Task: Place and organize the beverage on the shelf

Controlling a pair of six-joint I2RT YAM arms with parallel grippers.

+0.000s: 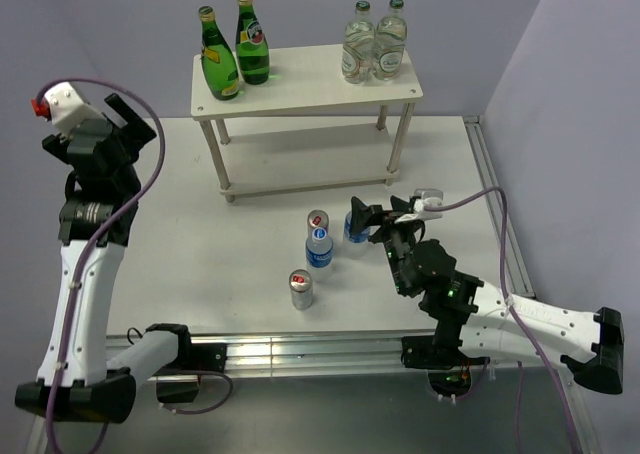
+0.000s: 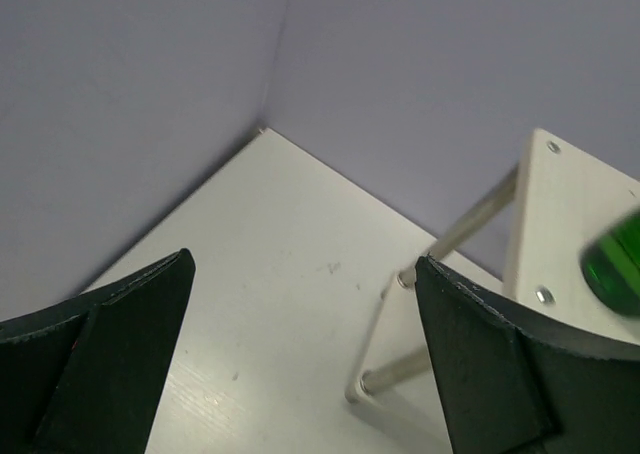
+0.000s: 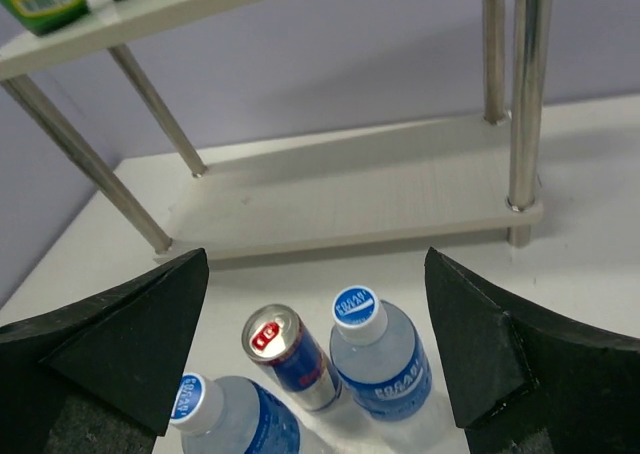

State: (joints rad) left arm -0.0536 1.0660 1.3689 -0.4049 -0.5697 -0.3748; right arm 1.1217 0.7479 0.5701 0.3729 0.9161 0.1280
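Note:
The white two-tier shelf (image 1: 300, 74) stands at the back. Two green glass bottles (image 1: 220, 59) with yellow labels stand on the left of its top board. On the table in front stand a silver-blue can (image 1: 318, 219), a blue-capped water bottle (image 1: 319, 247), a second water bottle (image 1: 353, 229) and another can (image 1: 301, 288). My right gripper (image 1: 366, 220) is open, raised, with its fingers higher than the second water bottle (image 3: 378, 352); a can (image 3: 292, 356) and the other water bottle (image 3: 228, 414) stand beside it. My left gripper (image 1: 128, 114) is open and empty, raised left of the shelf.
Two clear glass bottles with green caps (image 1: 373, 46) stand on the right of the top board. The shelf's lower board (image 3: 350, 199) is bare in the right wrist view. In the left wrist view, a shelf corner (image 2: 560, 224) and a green bottle (image 2: 615, 269) show at right. Walls close the back and sides.

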